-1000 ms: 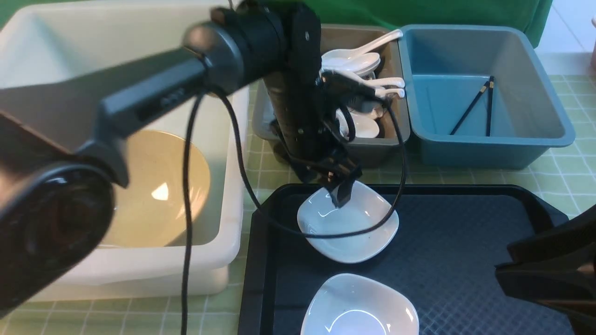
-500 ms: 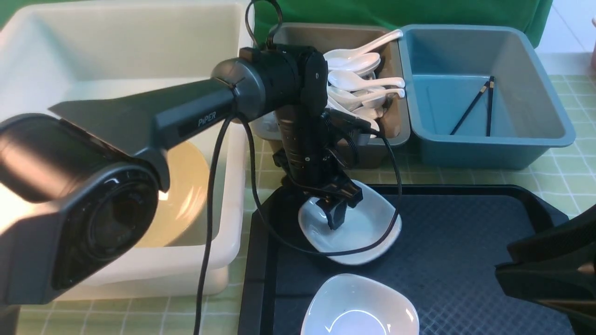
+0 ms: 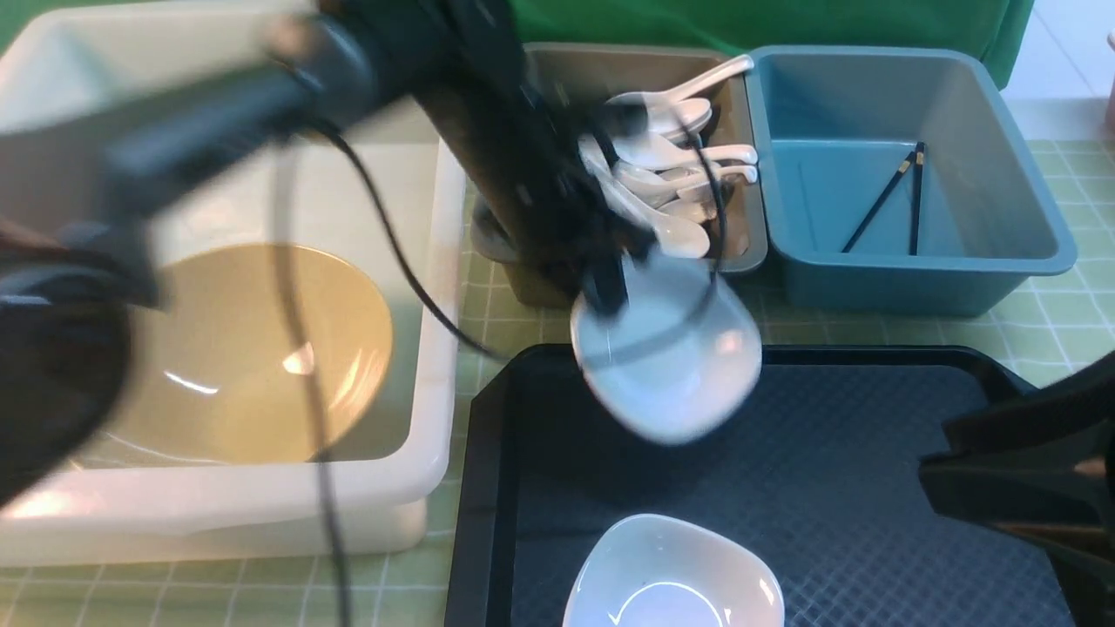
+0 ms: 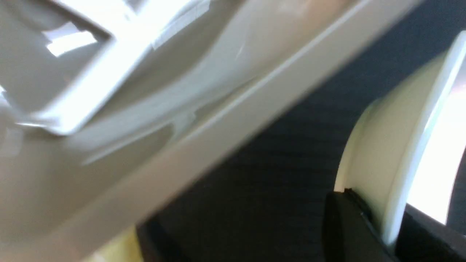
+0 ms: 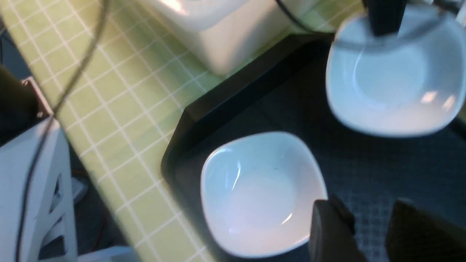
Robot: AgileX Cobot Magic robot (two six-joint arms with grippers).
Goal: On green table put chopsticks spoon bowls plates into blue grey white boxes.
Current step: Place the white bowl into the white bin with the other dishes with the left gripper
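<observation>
A pale green table [image 3: 1071, 322] with a white grid. At far left stands the large white box [image 3: 218, 514], with the wide tan bowl [image 3: 235, 348] lying inside it. The left arm, blurred, reaches across the front of this box, and its black cable hangs over the bowl. The left gripper [image 3: 605, 292] is clamped on the rim of a white plate [image 3: 671, 366], which hangs in the air over the far left edge of the black tray [image 3: 871, 488]. Arm and plate hide part of the grey box [image 3: 566, 65] behind them, which holds a heap of white spoons [image 3: 671, 152]. Right of it, just beside, the blue box [image 3: 1010, 174] holds the black chopsticks [image 3: 878, 205]. A second white plate [image 3: 671, 575] rests on the tray's near edge. At near right the right gripper [image 5: 367, 214] hovers above the tray, fingers apart, holding nothing.
</observation>
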